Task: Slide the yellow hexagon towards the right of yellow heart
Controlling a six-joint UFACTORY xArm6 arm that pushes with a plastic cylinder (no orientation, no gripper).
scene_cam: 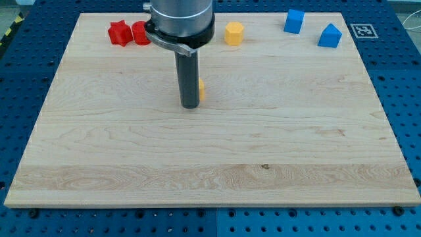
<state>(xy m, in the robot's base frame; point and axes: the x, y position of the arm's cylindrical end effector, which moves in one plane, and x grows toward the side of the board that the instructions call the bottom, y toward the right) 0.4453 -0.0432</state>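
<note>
my tip (190,105) rests on the worktop (210,164), no fingers to open or close | yellow block (201,89), likely the heart, mostly hidden just behind the rod's right | yellow hexagon (233,33) near the view's top, up-right, untouched | I judge I'm poorly placed for pushing it

1. A pale wooden board (210,151) lay on a blue perforated table (408,99) and filled most of the frame.
2. My tip (190,106) stood on the board left of centre, in the upper half.
3. A yellow block (201,89) peeked out just right of the rod, mostly hidden; its shape could not be made out.
4. The yellow hexagon (233,33) sat near the top edge, right of the arm's body.
5. Two red blocks (120,32) (141,33) sat side by side at upper left.
6. Two blue blocks (294,21) (330,35) sat at upper right, near each other.
</note>
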